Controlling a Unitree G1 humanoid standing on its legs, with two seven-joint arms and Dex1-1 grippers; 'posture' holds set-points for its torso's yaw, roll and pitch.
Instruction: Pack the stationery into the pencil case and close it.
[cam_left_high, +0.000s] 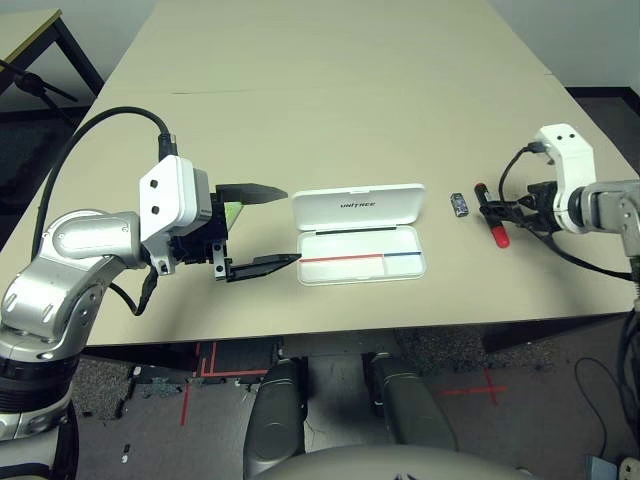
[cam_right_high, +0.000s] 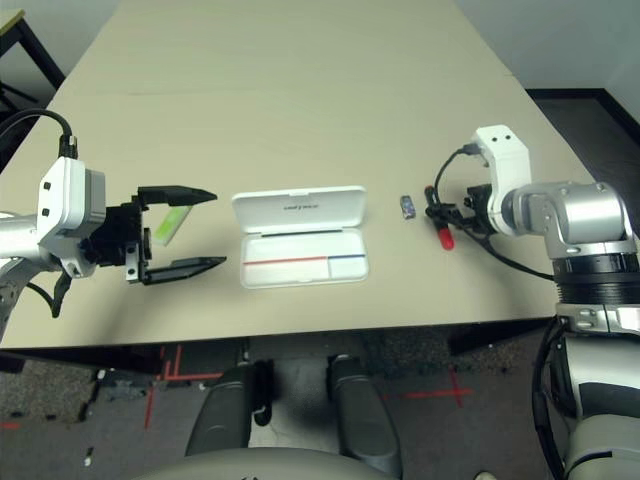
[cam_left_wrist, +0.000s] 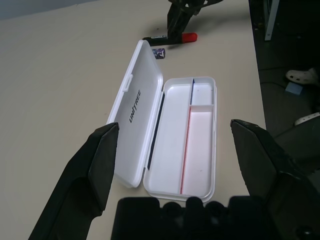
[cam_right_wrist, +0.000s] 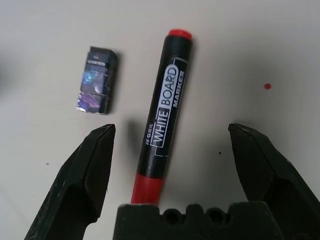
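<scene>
The left gripper (cam_right_high: 220, 229) stood wide open, and it held nothing between its two fingers. Its tips pointed toward the left end of the case (cam_left_high: 340, 268), near to it; whether one tip touched the rim, I cannot tell. The right gripper (cam_right_wrist: 172, 126) was also wide open. The pen (cam_right_wrist: 165, 107) lay on the table (cam_left_high: 350, 120) between the lines of its fingers, with a gap at each side, so it was not gripped.

The case lay flat near the robot's edge of the table, with its lid (cam_left_high: 358, 208) raised on the far side. A narrow strip of table was between the case and this edge, while beyond the lid the surface went on much farther. The block (cam_right_wrist: 97, 80) was just beside the pen, on the side of the case, and between block and case there was some table. The green bar (cam_right_high: 172, 222) lay left of the case, by the left gripper, partly behind it in the left eye view
</scene>
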